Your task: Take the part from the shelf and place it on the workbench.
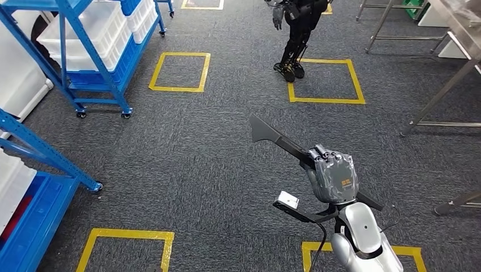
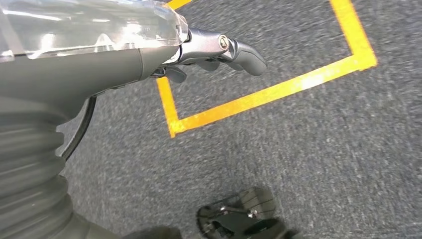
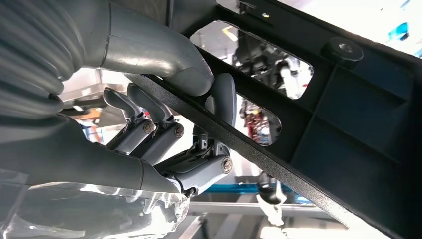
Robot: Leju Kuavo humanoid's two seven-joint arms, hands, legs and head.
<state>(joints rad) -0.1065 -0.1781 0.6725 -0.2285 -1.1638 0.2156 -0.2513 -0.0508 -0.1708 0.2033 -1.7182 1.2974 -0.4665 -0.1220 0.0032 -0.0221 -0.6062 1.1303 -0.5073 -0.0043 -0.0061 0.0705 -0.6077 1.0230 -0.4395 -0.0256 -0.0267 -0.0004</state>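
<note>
My right hand [image 1: 333, 175] grips a long, flat black plastic part [image 1: 272, 136] and carries it over the dark carpet, low and right of centre in the head view. The part slants away from the hand toward the upper left, ending in a wider tip. In the right wrist view the thumb and fingers [image 3: 164, 134] clamp a rib of the part [image 3: 348, 99], which has oval cut-outs. My left hand [image 2: 219, 50] hangs over the floor with nothing in it, its fingers loosely extended.
Blue wheeled shelves with white bins [image 1: 102, 34] stand at the far left, and another blue rack [image 1: 34, 153] is close on my left. A second humanoid robot [image 1: 295, 39] stands ahead. A metal workbench [image 1: 459, 34] and its legs line the right. Yellow squares [image 1: 180, 72] mark the carpet.
</note>
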